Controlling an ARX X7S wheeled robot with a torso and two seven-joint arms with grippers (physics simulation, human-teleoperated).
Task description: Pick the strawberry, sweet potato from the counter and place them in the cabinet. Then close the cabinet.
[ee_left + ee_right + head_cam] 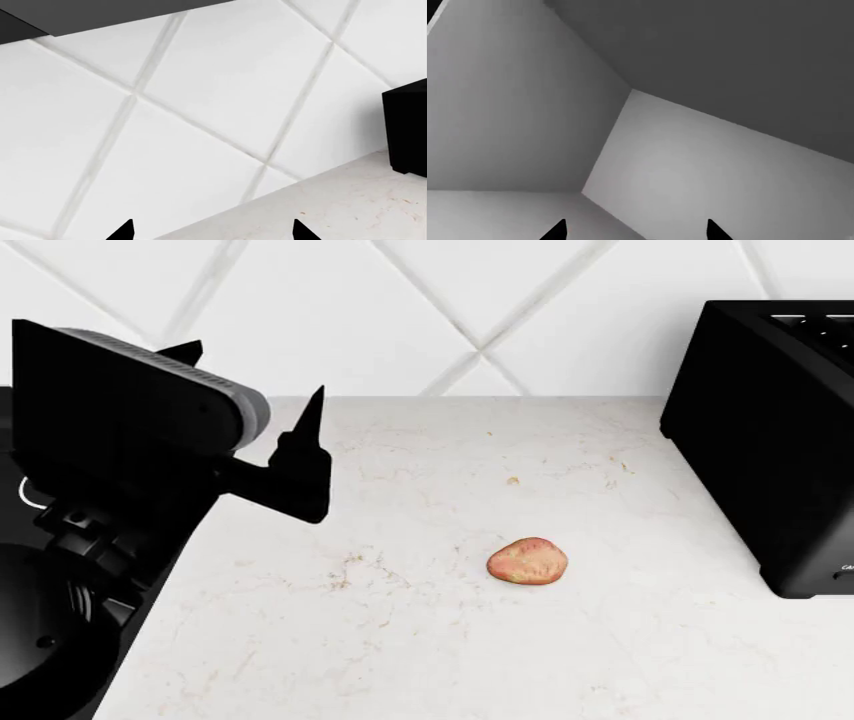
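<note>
Nearest in the head view, the left arm's black gripper [247,410] hovers over the left part of the wide white stone-look counter [400,640] with faint brownish veins; its two pointed fingers stand well apart with nothing between them, and the left wrist view agrees, showing only the fingertips [123,231] against the white diamond-tiled wall [200,100] and a strip of counter. A little farther and to the right lies the small lumpy tan-orange sweet potato [527,561] with pinkish blotches, alone on bare stone, well apart from the gripper and near but clear of the black boxy toaster [767,440] at the far right. The strawberry shows in no view. The right gripper [635,231] looks into a plain grey cabinet interior [694,175]; its tips are spread and nothing shows between them.

The step in hand is probably fetching the tuber with the left arm; to do it well, swing right and slightly nearer until the fingers straddle it, descend straight, keep the spread wide until the tips reach the stone, then close across its narrower width; its rounded, lumpy shape may roll or squirt out, so centre it first.
</note>
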